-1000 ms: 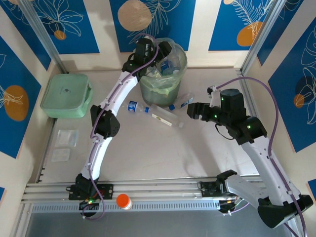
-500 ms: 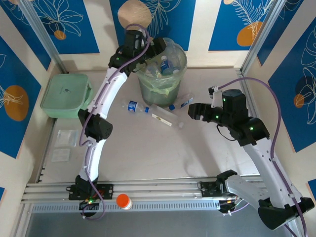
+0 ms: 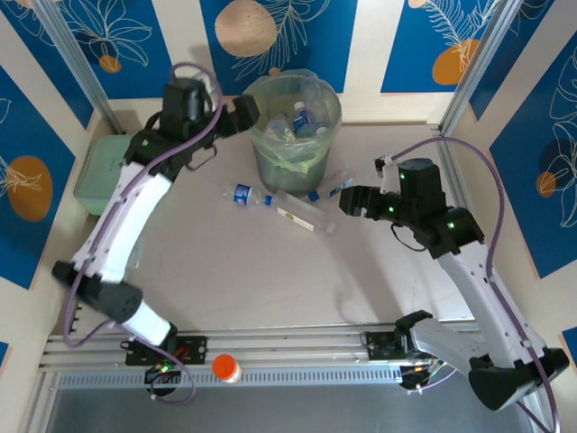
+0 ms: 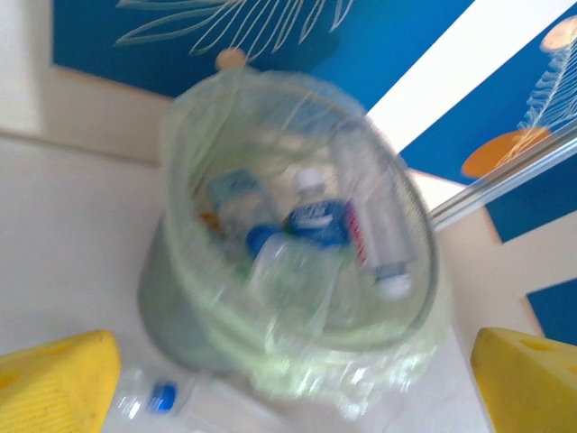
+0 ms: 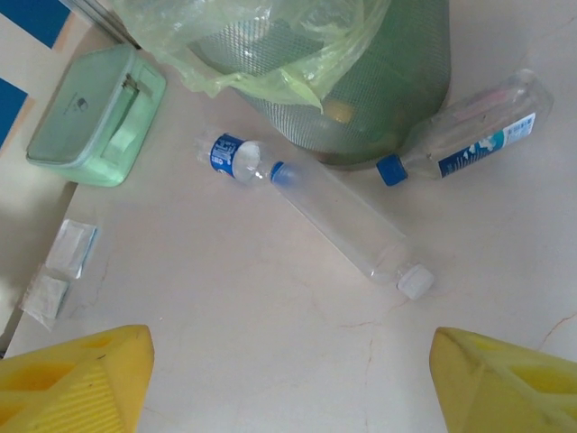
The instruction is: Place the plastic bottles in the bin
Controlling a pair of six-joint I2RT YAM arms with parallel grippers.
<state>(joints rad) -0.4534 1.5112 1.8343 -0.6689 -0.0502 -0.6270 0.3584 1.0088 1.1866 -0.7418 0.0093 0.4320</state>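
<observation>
Lying on the desk (image 3: pixel 270 280) just near of the bin (image 3: pixel 281 168), three bottles (image 3: pixel 332 188), long clear bottle (image 3: pixel 303 215) angled far-left to near-right, nearest the right fingers (image 3: pixel 346 200), parted, empty; left fingers (image 3: pixel 245 110) wide apart, empty, left of bin.

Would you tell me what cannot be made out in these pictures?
- Left wrist view: bottles inside the bin are blurred; their count and labels are unreadable.
- Top view: the left arm covers part of the green box.
- Right wrist view: the frame's top edge cuts off the bin's rim.
</observation>
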